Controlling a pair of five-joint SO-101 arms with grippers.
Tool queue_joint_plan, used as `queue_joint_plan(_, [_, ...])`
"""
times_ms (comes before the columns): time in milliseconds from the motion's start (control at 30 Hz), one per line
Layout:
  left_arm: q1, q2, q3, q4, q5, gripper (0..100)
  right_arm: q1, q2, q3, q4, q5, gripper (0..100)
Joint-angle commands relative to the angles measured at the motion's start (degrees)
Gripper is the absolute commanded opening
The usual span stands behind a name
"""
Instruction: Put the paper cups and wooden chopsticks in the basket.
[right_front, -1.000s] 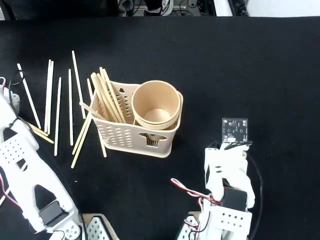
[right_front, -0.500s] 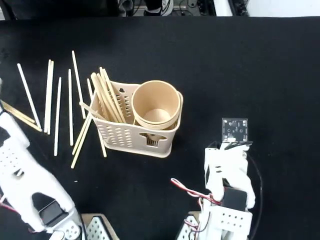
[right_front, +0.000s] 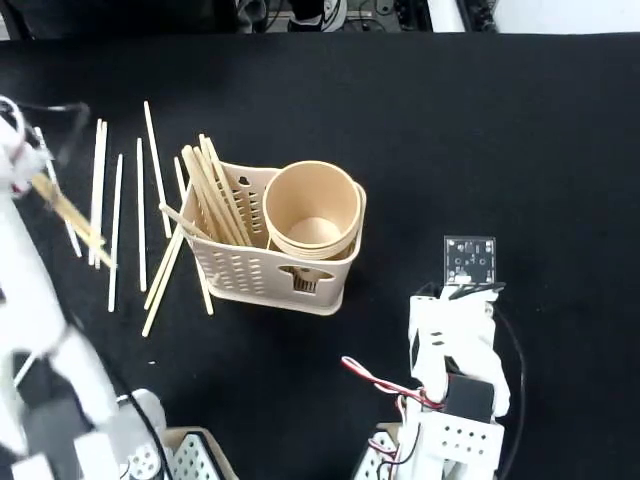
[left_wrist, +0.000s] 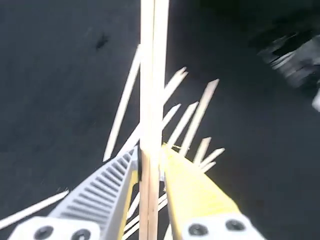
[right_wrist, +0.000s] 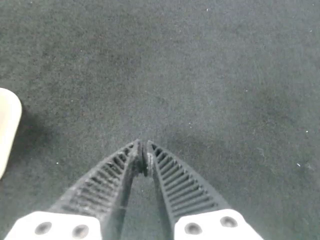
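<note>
Right now your left tool (left_wrist: 150, 156) is clamped on a pair of chopsticks (left_wrist: 152, 75), which lie side by side and run straight out past its tips. Below and beyond those tips, loose chopsticks (left_wrist: 192, 117) lie fanned on the black counter (left_wrist: 60, 75). From the high view that arm is blurred, so you cannot place the tool exactly. The held pair (right_front: 65, 210) shows as a slanted tan streak crossing the nearest of the loose chopsticks (right_front: 140, 210). On the far side of that scatter from the left tool stands the basket (right_front: 270, 272), upright on the counter (right_front: 450, 130). A bundle of chopsticks (right_front: 212, 195) leans in the end of the basket nearer the left tool. The paper cups (right_front: 312, 215) sit nested in the end nearer the right arm (right_front: 455, 370). A few more sticks lean against, or lie just beside, the basket wall that faces the left tool; you cannot tell which. Your right tool (right_wrist: 144, 150) is closed with nothing between its ribbed fingers, the tips touching just above bare counter. A pale rounded edge (right_wrist: 7, 125) shows off to one side of it, apart from the tips. The right arm sits well apart from the basket, on the opposite side from the left tool.
</note>
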Motion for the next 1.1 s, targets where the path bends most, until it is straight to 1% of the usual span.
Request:
queue_joint_plan(0, [8.1, -19.7, 12.9, -13.2, -0.3, 3, -0.4, -3.9, -0.2, 0.4, -0.4, 1.5])
queue_joint_plan(167, [17.8, -40.8, 32.1, -32.4, -0.3, 3, -0.4, -3.9, -0.2, 0.4, -0.4, 1.5])
queue_joint_plan(367, [27.0, -64.4, 63.8, -61.2, -0.3, 3, -0.4, -3.9, -0.2, 0.4, -0.4, 1.5])
queue_joint_plan(433, [28.9, -69.7, 72.8, -68.0, -0.5, 3, -0.4, -3.9, -0.2, 0.4, -0.4, 1.5])
queue_joint_plan(467, [29.8, -71.2, 76.3, -69.5, -1.7, 3, -0.4, -3.9, -0.2, 0.4, -0.4, 1.5])
queue_joint_plan(600, [33.3, -72.4, 84.5, -69.9, -4.6, 3, -0.4, -3.9, -0.2, 0.4, -0.4, 1.5])
queue_joint_plan(867, [33.8, -72.4, 92.4, -70.2, -4.7, 3, -0.4, -3.9, -0.2, 0.4, -0.4, 1.5])
queue_joint_plan(900, [33.8, -72.4, 92.7, -69.9, -5.2, 4, -0.4, -3.9, -0.2, 0.4, -0.4, 1.5])
queue_joint_plan(967, [33.8, -72.4, 93.3, -69.6, -6.6, 10, -0.4, -3.9, -0.2, 0.4, -0.4, 1.5])
queue_joint_plan(1000, [33.6, -72.4, 93.1, -68.6, -6.7, 13, -0.4, -3.9, -0.2, 0.4, -0.4, 1.5])
queue_joint_plan(1067, [33.4, -72.4, 91.8, -64.8, -5.7, 16, -0.4, -3.9, -0.2, 0.4, -0.4, 1.5])
